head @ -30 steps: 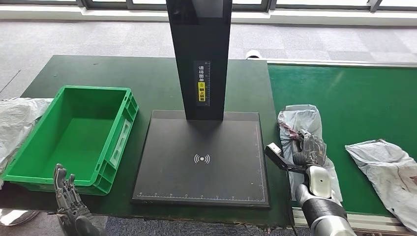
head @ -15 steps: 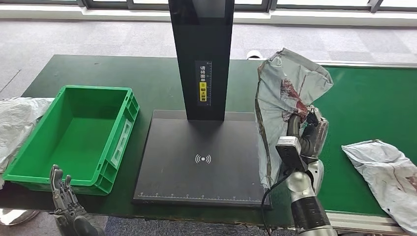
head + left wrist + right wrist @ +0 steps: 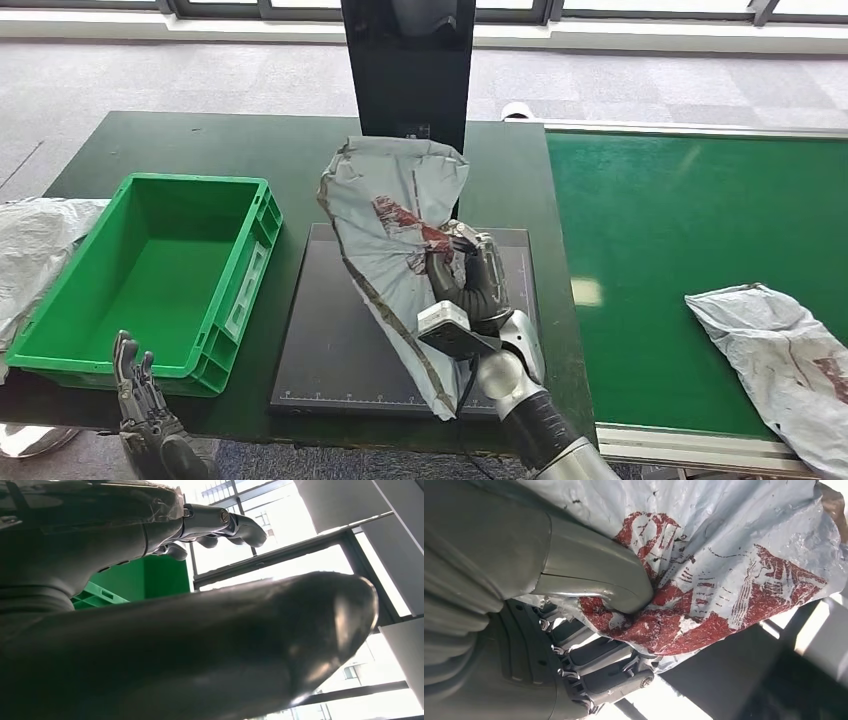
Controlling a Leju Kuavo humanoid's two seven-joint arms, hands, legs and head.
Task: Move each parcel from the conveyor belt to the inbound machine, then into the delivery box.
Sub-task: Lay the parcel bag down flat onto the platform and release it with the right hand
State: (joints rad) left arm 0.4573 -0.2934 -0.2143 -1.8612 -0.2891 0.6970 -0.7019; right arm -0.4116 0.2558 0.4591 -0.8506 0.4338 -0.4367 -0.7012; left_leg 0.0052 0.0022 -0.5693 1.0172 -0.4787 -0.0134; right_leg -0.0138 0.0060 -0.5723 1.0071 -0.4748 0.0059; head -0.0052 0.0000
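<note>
My right hand (image 3: 468, 280) grips a grey plastic parcel (image 3: 395, 230) with red print and holds it upright over the black plate of the inbound machine (image 3: 340, 340). In the right wrist view the thumb (image 3: 594, 580) presses into the parcel (image 3: 734, 575) at its red print. A second grey parcel (image 3: 785, 350) lies on the green conveyor belt (image 3: 680, 210) at the right. The green delivery box (image 3: 150, 270) stands empty left of the machine. My left hand (image 3: 140, 395) hangs low by the box's near corner, fingers apart and holding nothing; the left wrist view has its fingers (image 3: 220, 525) before the box (image 3: 135, 580).
The machine's black post (image 3: 407, 70) rises behind the held parcel. A grey bag (image 3: 35, 250) lies off the table's left edge. The dark green table (image 3: 250, 145) carries the box and the machine.
My right hand has lifted the parcel off the belt and carried it left, from the belt's edge to above the machine's plate. The left hand has barely moved.
</note>
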